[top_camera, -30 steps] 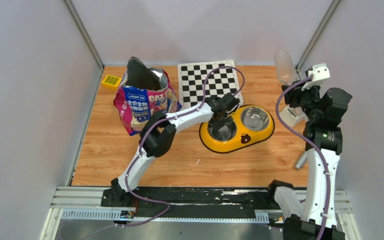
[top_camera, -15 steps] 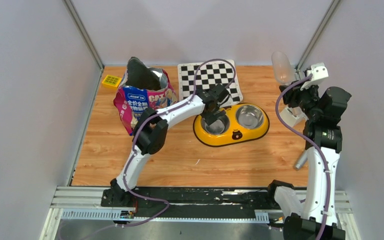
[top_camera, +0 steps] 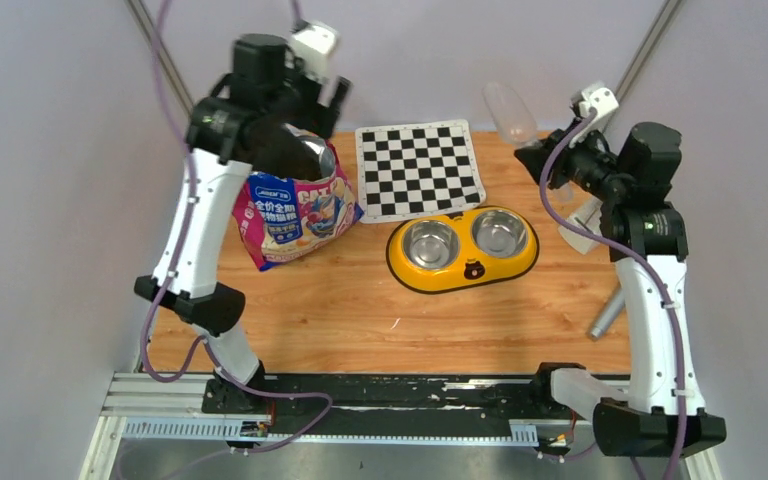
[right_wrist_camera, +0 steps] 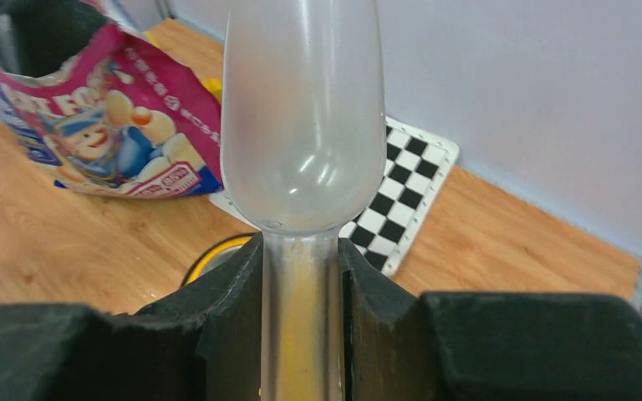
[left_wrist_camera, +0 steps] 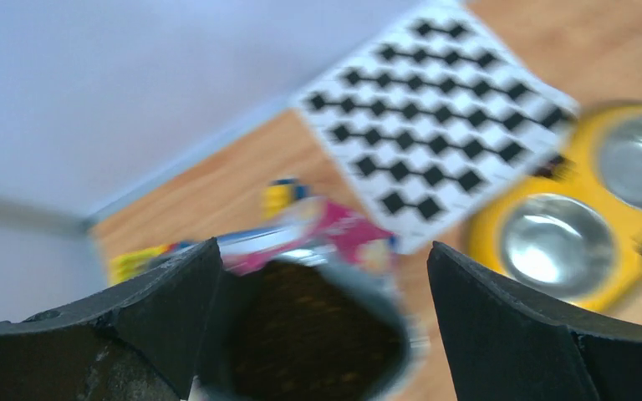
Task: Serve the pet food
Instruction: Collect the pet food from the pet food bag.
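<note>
Wood covers the table (top_camera: 360,310) you are working on, and pale gray walls stand all around it.

Your left gripper (left_wrist_camera: 322,251) is up high, right over the open top of the cat food bag (top_camera: 295,205). Its two black fingers (left_wrist_camera: 92,342) are spread wide apart, and nothing is between them. Look down past them in the left wrist view and you see into the bag's mouth. It is dark brown in there. That is the pet food (left_wrist_camera: 301,334), but the picture is too blurry to show single bits. Your left arm stands tall, with its elbow low by the left side of the table.

Your right gripper (right_wrist_camera: 301,259) is squeezed tight on the handle of a clear plastic scoop (right_wrist_camera: 301,117). The handle sits snug between the two black fingers. The scoop's round cup sticks out past them, up in the air, and you can see right through it. From above, the scoop hangs over the back right part of the table, well apart from the bag.

The bag stands up at the back left of the table. It is pink, purple and blue, with a cartoon face on it. A black and white checkered mat (top_camera: 420,170) lies flat just beside it. In front of the mat sits the yellow double bowl (top_camera: 460,280), and its two steel cups (top_camera: 430,243) look shiny. A gray metal tube (top_camera: 605,315) lies on the table near your right arm.
</note>
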Controlling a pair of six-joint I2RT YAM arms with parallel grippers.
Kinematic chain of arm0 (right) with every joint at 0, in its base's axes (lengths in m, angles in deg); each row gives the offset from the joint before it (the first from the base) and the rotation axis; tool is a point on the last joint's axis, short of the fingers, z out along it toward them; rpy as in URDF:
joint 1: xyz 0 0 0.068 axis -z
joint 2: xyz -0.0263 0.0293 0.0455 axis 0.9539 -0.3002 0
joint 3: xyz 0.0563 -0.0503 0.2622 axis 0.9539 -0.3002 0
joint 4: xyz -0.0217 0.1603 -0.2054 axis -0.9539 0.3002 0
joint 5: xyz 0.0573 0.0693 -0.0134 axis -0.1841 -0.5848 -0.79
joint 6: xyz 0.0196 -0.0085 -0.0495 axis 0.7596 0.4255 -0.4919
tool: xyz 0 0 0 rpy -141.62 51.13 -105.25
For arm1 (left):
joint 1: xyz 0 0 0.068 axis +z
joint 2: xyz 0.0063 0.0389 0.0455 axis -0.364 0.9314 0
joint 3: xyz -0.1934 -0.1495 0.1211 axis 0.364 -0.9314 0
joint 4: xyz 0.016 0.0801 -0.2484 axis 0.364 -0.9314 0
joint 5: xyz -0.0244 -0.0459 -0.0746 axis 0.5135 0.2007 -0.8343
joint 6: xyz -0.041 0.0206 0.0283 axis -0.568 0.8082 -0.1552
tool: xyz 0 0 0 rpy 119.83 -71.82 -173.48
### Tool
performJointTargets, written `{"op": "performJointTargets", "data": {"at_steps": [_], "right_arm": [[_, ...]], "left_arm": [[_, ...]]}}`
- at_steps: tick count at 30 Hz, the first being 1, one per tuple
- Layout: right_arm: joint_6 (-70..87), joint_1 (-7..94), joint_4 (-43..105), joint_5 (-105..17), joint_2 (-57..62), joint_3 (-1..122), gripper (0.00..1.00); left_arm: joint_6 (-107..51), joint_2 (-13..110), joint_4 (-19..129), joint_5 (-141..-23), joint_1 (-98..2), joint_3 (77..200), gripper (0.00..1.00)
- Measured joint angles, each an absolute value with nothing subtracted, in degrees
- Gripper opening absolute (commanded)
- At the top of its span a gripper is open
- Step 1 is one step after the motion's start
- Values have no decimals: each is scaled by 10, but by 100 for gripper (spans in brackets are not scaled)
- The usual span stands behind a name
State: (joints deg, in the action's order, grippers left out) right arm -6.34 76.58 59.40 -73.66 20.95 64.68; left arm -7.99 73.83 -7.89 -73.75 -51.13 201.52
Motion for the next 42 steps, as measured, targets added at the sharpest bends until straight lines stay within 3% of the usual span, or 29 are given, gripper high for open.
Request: {"op": "performJointTargets", "data": {"at_steps": [4, 15, 19, 23, 26, 29, 33, 42], "right_arm": [[-84, 663, 623, -709, 176, 721, 0], [-160, 420, 686, -579, 78, 777, 0], [-191, 341, 716, -545, 43, 791, 0], [-234, 276, 734, -498, 5, 830, 0], [-270, 235, 741, -458, -23, 866, 0], [-302, 208, 743, -426, -55, 906, 0], [-341, 193, 743, -383, -89, 947, 0], [-435, 128, 744, -262, -115, 959, 0]], "left_arm": [[-65, 714, -87, -666, -403, 2045, 100], [-36, 782, -105, -604, -303, 2024, 100], [-30, 806, -118, -598, -290, 2024, 94], [-24, 822, -130, -596, -290, 2024, 81], [-22, 830, -133, -596, -287, 2024, 57], [-18, 833, -140, -598, -284, 2024, 25], [-16, 833, -151, -616, -284, 2024, 0], [-20, 796, -175, -692, -288, 2001, 0]]}}
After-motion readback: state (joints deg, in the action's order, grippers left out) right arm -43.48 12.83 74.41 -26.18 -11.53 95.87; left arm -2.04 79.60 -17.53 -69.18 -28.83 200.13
